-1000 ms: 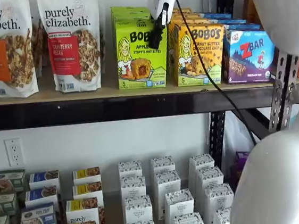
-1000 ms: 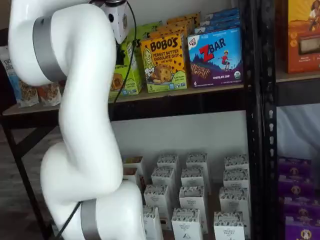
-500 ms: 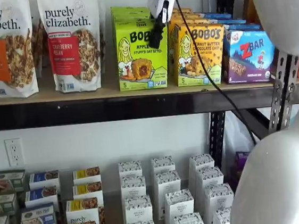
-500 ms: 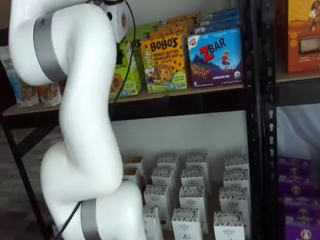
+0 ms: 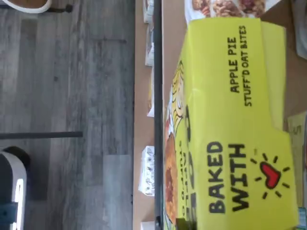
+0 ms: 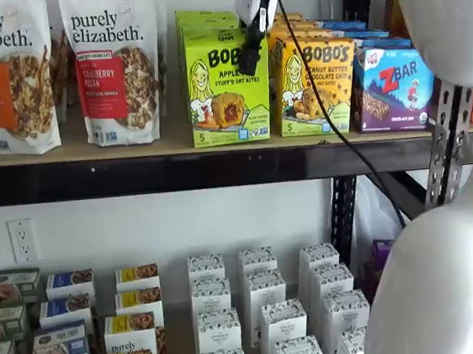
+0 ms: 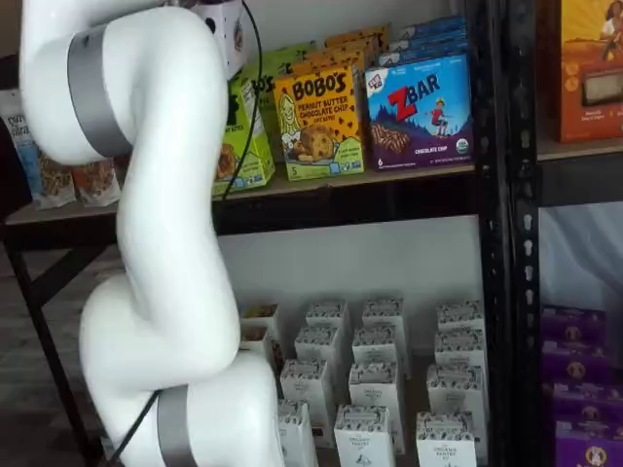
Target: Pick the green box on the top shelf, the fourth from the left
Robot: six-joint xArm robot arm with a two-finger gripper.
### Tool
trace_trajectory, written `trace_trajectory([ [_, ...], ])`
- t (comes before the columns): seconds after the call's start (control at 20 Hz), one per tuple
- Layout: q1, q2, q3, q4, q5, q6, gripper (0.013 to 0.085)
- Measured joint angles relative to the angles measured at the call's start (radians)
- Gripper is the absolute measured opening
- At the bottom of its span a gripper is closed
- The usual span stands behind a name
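The green box, a lime-green "BOBO'S APPLE PIE" carton, stands at the front of the top shelf, leaning slightly forward. It also shows in a shelf view beside my arm, and its top panel fills the right part of the wrist view. My gripper comes down from above onto the box's top right part. One black finger lies across the box's front; the other is hidden behind it. The box moves with the gripper, so the fingers are shut on it.
A yellow-orange Bobo's peanut butter box stands right beside the green one, then a blue ZBar box. Purely Elizabeth bags stand to its left. More green boxes sit behind. My white arm and black cable hang in front.
The green box has shifted slightly right and forward toward the shelf's front edge, tilting a little, with the gripper moving along with it.
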Motion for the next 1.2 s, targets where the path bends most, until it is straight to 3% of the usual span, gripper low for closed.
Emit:
trace_trajectory([
  [1.2,-0.022,-0.081,0.041,-0.001,0.102,-0.016,0.0290],
])
